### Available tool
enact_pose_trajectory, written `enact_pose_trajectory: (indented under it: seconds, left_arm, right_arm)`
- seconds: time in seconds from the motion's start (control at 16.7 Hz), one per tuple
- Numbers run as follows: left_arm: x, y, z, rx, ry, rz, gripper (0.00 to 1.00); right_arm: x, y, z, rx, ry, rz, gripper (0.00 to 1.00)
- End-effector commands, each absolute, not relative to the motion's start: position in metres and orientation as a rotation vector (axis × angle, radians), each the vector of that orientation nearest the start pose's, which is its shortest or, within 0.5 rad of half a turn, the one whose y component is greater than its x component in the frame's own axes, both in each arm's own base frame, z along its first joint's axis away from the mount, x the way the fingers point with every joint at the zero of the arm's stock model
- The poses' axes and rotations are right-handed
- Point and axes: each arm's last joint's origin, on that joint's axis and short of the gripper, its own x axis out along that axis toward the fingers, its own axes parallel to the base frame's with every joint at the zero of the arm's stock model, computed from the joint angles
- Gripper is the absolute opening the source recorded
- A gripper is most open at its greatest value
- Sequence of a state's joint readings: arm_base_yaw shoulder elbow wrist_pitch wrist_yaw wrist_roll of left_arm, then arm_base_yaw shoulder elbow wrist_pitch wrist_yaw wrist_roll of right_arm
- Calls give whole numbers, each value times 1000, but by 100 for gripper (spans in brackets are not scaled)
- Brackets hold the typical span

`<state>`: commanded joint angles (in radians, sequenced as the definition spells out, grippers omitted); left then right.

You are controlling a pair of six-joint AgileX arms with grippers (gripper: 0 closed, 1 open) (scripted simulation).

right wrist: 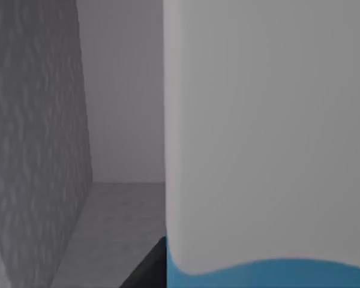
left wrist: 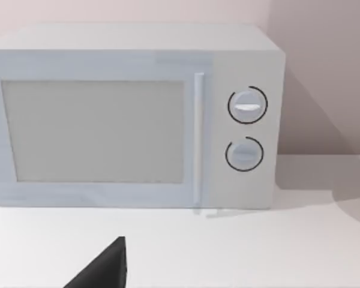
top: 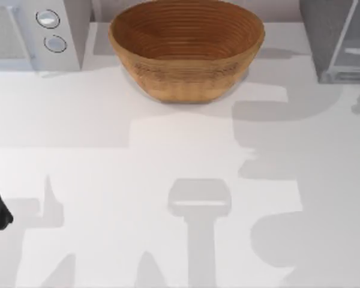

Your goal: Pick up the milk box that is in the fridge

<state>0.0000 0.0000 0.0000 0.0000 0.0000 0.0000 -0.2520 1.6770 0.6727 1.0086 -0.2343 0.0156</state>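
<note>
The right wrist view sits very close to the milk box (right wrist: pixel 267 138), whose pale face with a light-blue band along the lower edge takes the right two thirds of that frame, while a speckled grey inner wall of the fridge (right wrist: pixel 33 144) and its pale floor take the left third; so the carton stands inside the cabinet, and the right arm appears to be reaching in for it. To do this step well, I judge the approach should stay level and centred on the carton, with the fingers straddling its sides before closing, and clear of the cabinet wall. A dark sliver at the lower centre may be a fingertip, but the jaws' state cannot be told. In the top view the fridge (top: pixel 324 36) is cut off at the upper right corner. The left arm is parked at the left edge, facing the white microwave (left wrist: pixel 138 114); its jaws are equally unreadable.
</note>
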Motion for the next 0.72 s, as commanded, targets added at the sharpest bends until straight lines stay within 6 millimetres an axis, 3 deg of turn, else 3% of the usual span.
enact_pose_trajectory:
  seconds: [0.18,0.42,0.72]
  left_arm:
    - [106,-1,160,0,0,0,100]
    - [106,-1,160,0,0,0,100]
    - [106,-1,160,0,0,0,100]
  right_arm:
    - [296,-58,213,-6,-11,3,0]
    - [234,-34,235,-5,-14,2,0]
    - [155,-13,217,3,-4,-1,0]
